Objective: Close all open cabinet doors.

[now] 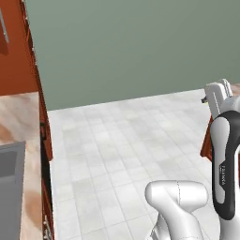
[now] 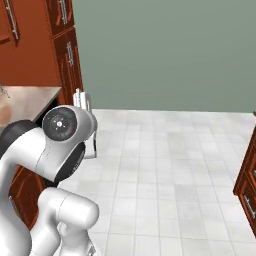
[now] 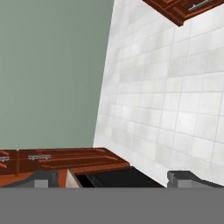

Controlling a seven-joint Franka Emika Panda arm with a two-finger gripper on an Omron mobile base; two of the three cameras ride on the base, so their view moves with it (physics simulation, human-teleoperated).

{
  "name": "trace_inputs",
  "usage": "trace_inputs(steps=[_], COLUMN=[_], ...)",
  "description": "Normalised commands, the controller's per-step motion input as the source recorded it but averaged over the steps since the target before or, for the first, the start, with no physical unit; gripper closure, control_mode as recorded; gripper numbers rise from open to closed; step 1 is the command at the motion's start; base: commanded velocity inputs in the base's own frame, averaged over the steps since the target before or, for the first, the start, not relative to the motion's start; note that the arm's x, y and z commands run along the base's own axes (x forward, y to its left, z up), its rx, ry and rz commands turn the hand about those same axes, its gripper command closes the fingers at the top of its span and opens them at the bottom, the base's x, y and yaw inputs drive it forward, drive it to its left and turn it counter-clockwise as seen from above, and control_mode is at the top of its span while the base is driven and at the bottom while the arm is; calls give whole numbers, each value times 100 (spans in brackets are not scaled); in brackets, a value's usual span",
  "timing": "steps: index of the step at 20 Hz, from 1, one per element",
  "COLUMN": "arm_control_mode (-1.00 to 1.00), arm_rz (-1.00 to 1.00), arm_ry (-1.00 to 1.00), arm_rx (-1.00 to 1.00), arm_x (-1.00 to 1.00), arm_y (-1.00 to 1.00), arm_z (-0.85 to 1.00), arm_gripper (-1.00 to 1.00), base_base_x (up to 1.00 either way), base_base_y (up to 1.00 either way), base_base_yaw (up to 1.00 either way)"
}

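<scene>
Gripper [image 3: 112, 177] fingers stand spread with nothing between them, and the cabinet doors [image 3: 65, 161] seem to lie well ahead of it, long side running sideways.

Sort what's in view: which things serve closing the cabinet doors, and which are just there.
Job: cabinet doors, upper left in the right base view; hand, fingers apart.
Just there: counter; low base cabinet; tiled floor.
</scene>
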Motion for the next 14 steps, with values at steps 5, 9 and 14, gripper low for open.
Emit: trace_inputs(steps=[5, 9, 14], arm_control_mode=[100, 100, 100], arm_rz=[0, 0, 0], arm_ry=[0, 0, 0], arm_rx=[0, 0, 0], arm_x=[0, 0, 0], arm_y=[0, 0, 0], arm_z=[0, 0, 0], arm_gripper=[-100, -100, -100], base_base_x=[92, 93, 93], base_base_y=[0, 0, 0], base_base_yaw=[4, 4, 4])
